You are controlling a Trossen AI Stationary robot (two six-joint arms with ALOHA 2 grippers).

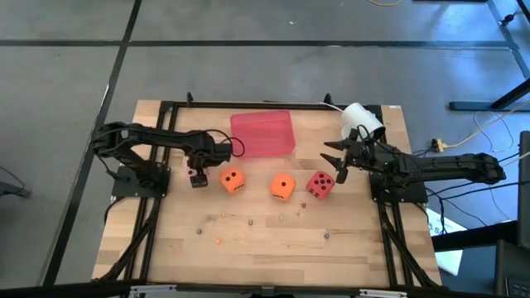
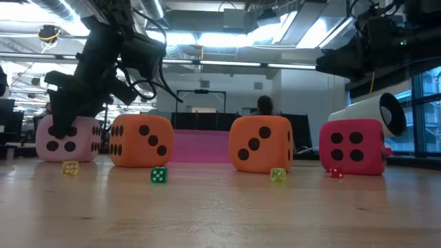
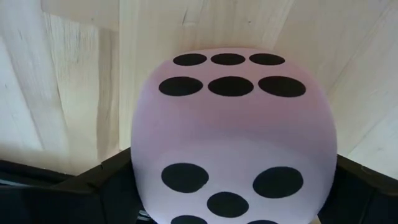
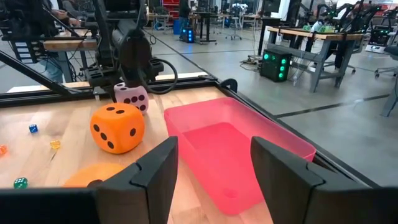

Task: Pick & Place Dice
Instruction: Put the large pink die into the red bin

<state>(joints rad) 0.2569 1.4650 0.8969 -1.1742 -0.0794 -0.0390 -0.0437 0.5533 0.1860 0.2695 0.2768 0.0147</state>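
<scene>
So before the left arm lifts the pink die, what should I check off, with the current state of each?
1. Left gripper around the soft pink die: ok, fingers flank it.
2. Firm grip on it: cannot tell.
3. Pink die off the wooden table: not ok, it sits on it in the low view.
4. Flat red plastic tray free: ok.
5. Right gripper clear: ok, open near the red die.

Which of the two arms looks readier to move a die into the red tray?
Probably the left. Its gripper is down around the pink die, a finger on each side. The right gripper hangs open near the red die, holding nothing.
</scene>
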